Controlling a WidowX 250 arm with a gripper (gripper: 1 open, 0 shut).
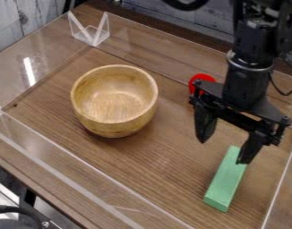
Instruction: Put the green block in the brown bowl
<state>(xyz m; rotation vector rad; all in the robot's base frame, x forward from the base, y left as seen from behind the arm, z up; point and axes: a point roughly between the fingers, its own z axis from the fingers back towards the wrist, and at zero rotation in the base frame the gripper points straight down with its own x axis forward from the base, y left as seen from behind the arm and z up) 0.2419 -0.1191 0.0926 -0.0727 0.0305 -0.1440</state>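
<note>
Pale green and plain, the block lay flat on the wooden table, well apart from the brown bowl, which had nothing in it that I could see. The gripper hung over the block's far end, its jaws spread wide and nothing between them. To my eye the job was at the approach, with the grasp still to come. The next move called for centring the jaws over the bar, squaring them to its long sides, then lowering and closing; a grip too near the end might let it tip.

The gripper's dark body hid part of the red toy behind it. The arm ran out of view at the top, and I couldn't judge how high the fingertips stood above the block.
</note>
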